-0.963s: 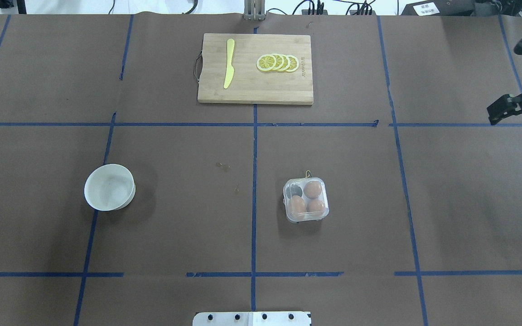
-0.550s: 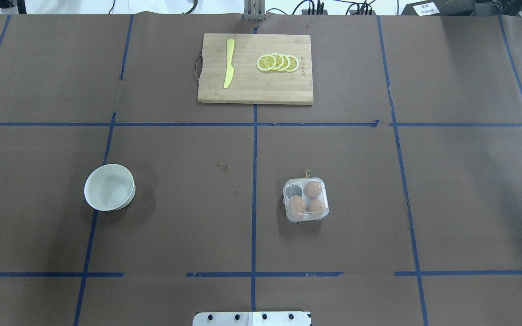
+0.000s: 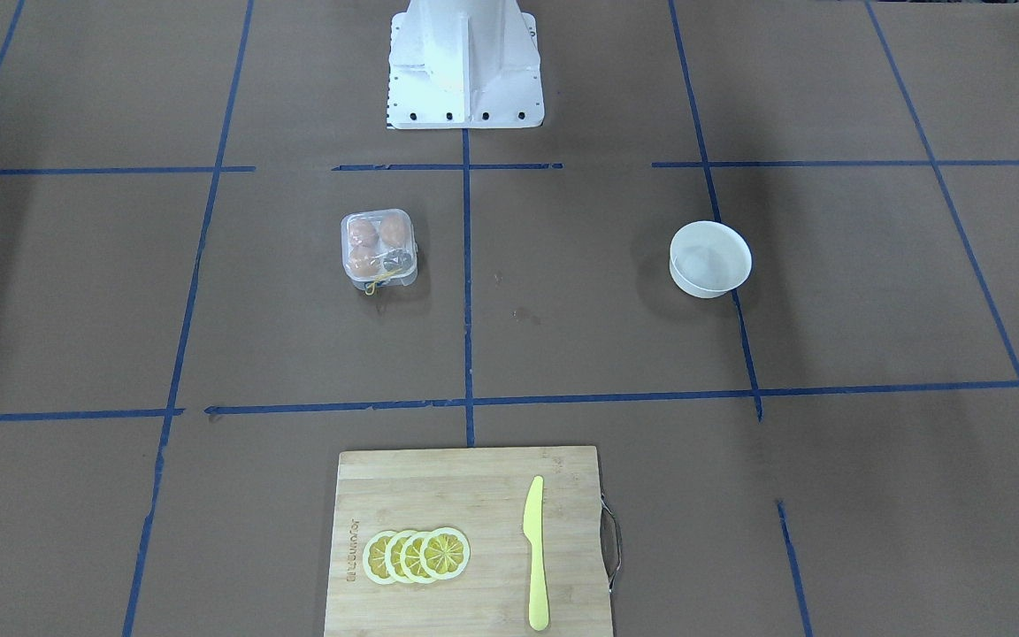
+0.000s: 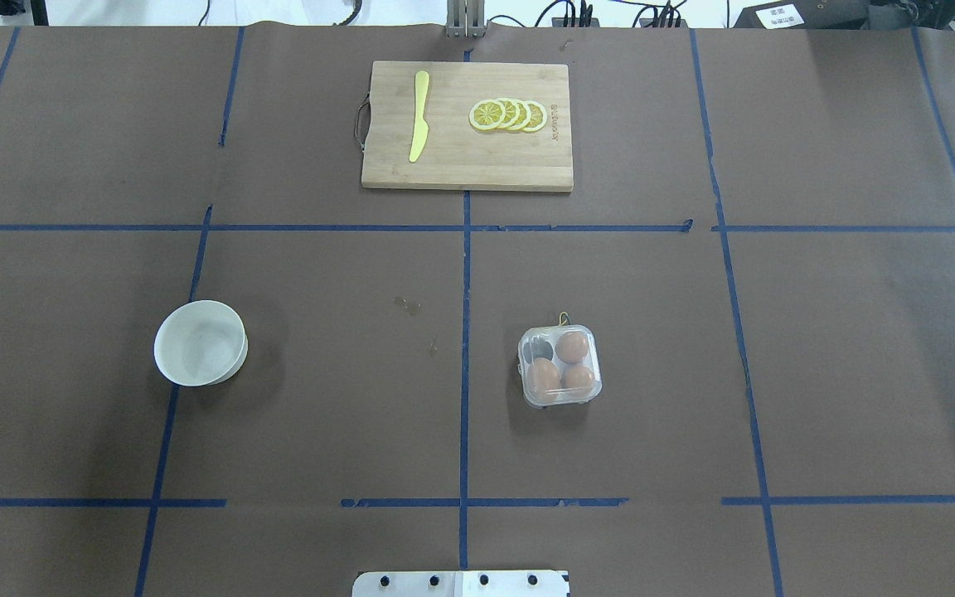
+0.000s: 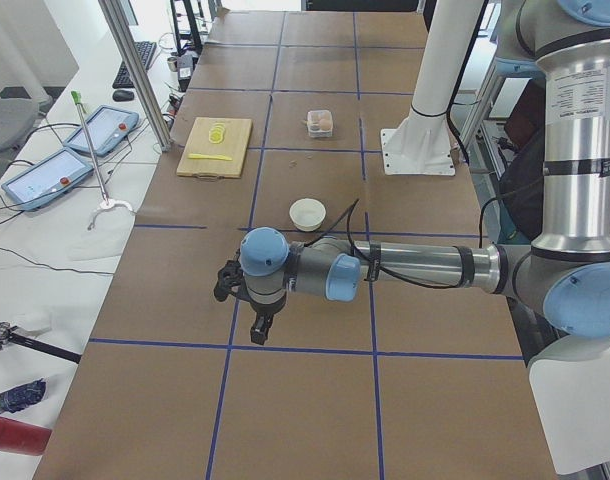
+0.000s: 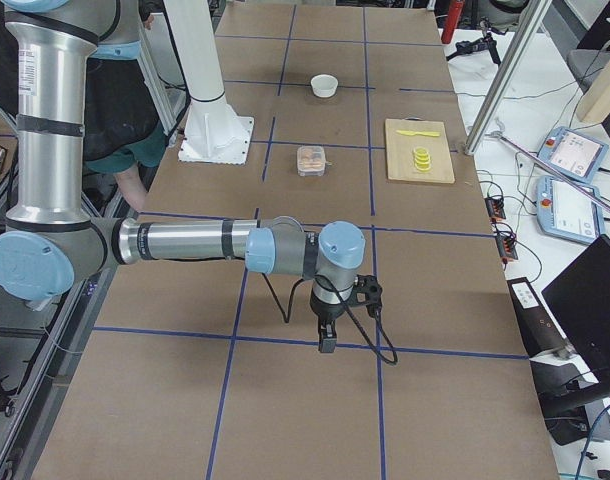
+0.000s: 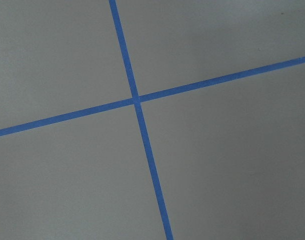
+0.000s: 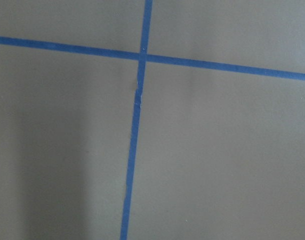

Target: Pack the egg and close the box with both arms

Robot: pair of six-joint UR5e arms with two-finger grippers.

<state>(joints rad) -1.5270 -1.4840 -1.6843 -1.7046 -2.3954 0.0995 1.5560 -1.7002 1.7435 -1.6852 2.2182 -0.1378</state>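
Right arm [image 6: 185, 240] has left overhead view, outstretched; fingers [image 6: 325, 338]: spread.

A brown-papered counter [image 4: 859, 373], crossed by blue tape lines [image 4: 464, 414], fills the room's middle; a white side desk [image 5: 25, 290] along one edge carries tablets [image 5: 45, 178] and a keyboard [image 5: 145, 52].

The left arm [image 5: 415, 268] stands as an upright column at its base and lays its forearm out level over the bench [image 5: 315, 420], with the wrist bent so that the left tool [image 5: 255, 318] points down well above the surface. The right arm [image 6: 185, 242] takes a matching pose, its forearm level and the right tool [image 6: 326, 335] hanging down well above the bench. Both tools are parted.
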